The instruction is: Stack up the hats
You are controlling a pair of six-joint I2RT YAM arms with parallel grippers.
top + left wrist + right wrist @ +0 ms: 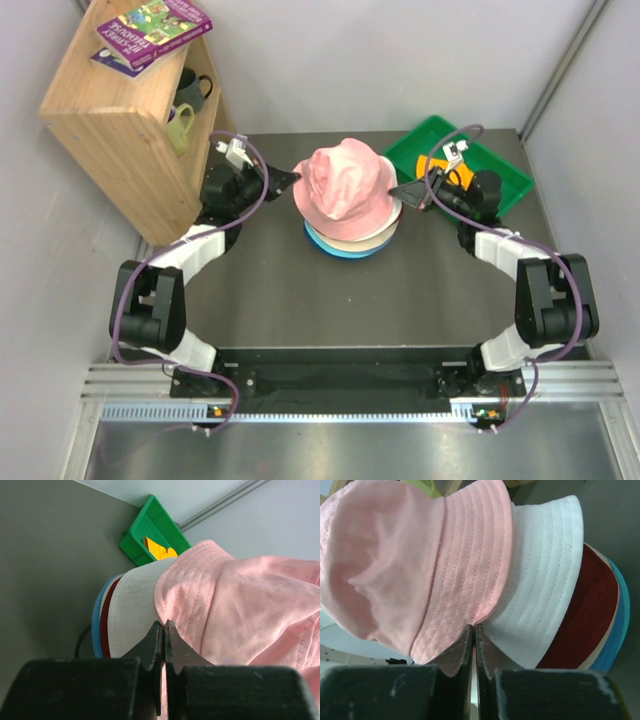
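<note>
- Now, your left gripper (163, 624) has its fingers pressed together, tips touching the brim of the pink hat (240, 605).
- Your right gripper (474, 628) is pressed together too, at the opposite brim.
- Between both grippers this hat tops the stack of hats (350, 243).

The soft pale pink cloth bucket hat (345, 180) and the white cloth hat brim (545, 580) show ringed rows of stitching; dark red cloth brim (585, 615); blue cloth brim (620, 615); rectangular plastic tray (512, 178) green; flat counter (330, 300) dark grey
</note>
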